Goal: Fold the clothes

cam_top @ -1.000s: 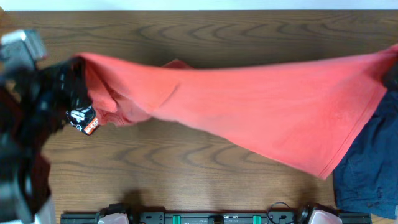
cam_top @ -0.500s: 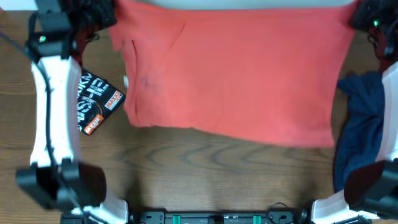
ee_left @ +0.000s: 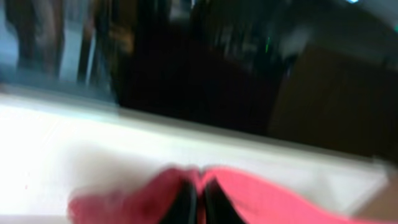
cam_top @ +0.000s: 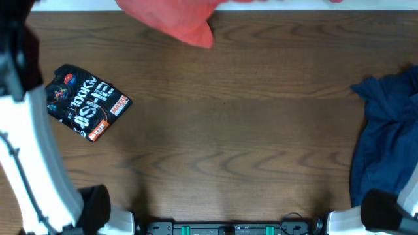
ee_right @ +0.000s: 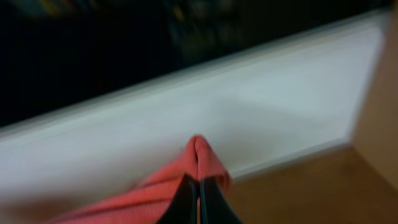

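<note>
At far edge of wood table [cam_top: 222, 137], holding red shirt [cam_top: 176, 16] pinched in L gripper [ee_left: 200, 190] & R gripper [ee_right: 199, 190] (views blurry), risking slip or drop off back if swung fast.

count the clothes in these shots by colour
red garment: 1
black printed garment: 1
blue garment: 1
total: 3

Left tool [ee_left: 200, 198] and right tool [ee_right: 199, 200] pinch red cloth [cam_top: 176, 16].
</note>
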Robot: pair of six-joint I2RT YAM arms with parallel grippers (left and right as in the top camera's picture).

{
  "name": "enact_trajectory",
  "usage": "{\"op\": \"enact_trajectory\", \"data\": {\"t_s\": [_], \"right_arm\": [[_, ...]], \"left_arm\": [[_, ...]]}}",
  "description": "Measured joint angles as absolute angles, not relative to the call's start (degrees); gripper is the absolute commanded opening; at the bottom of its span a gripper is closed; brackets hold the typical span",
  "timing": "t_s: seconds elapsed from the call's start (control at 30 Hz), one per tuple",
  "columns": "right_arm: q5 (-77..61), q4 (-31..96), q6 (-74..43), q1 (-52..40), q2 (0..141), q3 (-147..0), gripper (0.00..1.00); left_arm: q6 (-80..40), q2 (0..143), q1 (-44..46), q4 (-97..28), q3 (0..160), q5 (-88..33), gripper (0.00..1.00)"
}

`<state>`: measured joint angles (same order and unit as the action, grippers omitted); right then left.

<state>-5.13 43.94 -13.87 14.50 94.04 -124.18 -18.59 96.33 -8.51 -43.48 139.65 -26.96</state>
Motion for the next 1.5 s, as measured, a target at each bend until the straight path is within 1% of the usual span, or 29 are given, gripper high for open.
{"op": "enact_trajectory", "data": {"t_s": [0.1, 0.2, 0.33, 0.43, 0.6, 0.77, 0.9, 1.0, 1.1, 1.23, 1.33, 1.5], "right_arm": [[-1.13, 56.10, -13.28, 14.50, 94.50, -123.92, 0.01], [1.63, 63.61, -12.91, 14.50, 96.40, -122.39, 0.01], [3.90, 72.20, -11.88, 14.50, 99.24, -118.19, 0.01], [4.89, 78.19, -11.42, 14.50, 100.27, -112.29, 0.01], [4.62, 82.11, -11.09, 14.50, 100.36, -101.23, 0.01], [4.56, 81.84, -11.53, 14.90, 100.33, -88.97, 0.01], [4.54, 80.42, -12.16, 17.08, 99.83, -80.42, 0.01], [4.51, 79.72, -12.73, 19.75, 97.43, -76.40, 0.01], [4.75, 79.22, -13.04, 21.93, 93.76, -75.46, 0.01], [4.75, 77.47, -13.21, 22.85, 88.95, -75.46, 0.01], [3.55, 74.94, -13.08, 22.74, 88.25, -75.46, 0.01], [1.85, 68.47, -12.75, 20.91, 88.92, -74.15, 0.01]], "left_arm": [[-17.39, 95.81, -8.51, -61.63, 139.90, -27.07, 0.06], [-15.31, 98.02, -8.51, -77.62, 137.05, -27.05, 0.06], [-11.75, 100.77, -8.51, -87.72, 129.99, -26.98, 0.06], [-8.80, 100.97, -8.51, -92.14, 122.06, -26.87, 0.06], [-4.27, 100.55, -8.51, -92.31, 108.03, -26.81, 0.06], [-0.82, 99.77, -8.51, -92.18, 90.80, -26.76, 0.06], [0.47, 95.02, -8.51, -89.97, 76.44, -26.61, 0.06], [0.93, 88.14, -8.51, -89.30, 68.10, -26.63, 0.06], [-0.03, 81.32, -8.51, -87.50, 63.57, -26.65, 0.06], [-1.56, 75.02, -8.51, -83.37, 62.43, -26.63, 0.06], [-4.43, 73.19, -8.51, -76.25, 62.37, -26.65, 0.06], [-10.22, 74.48, -8.51, -61.47, 62.28, -26.70, 0.06]]}}
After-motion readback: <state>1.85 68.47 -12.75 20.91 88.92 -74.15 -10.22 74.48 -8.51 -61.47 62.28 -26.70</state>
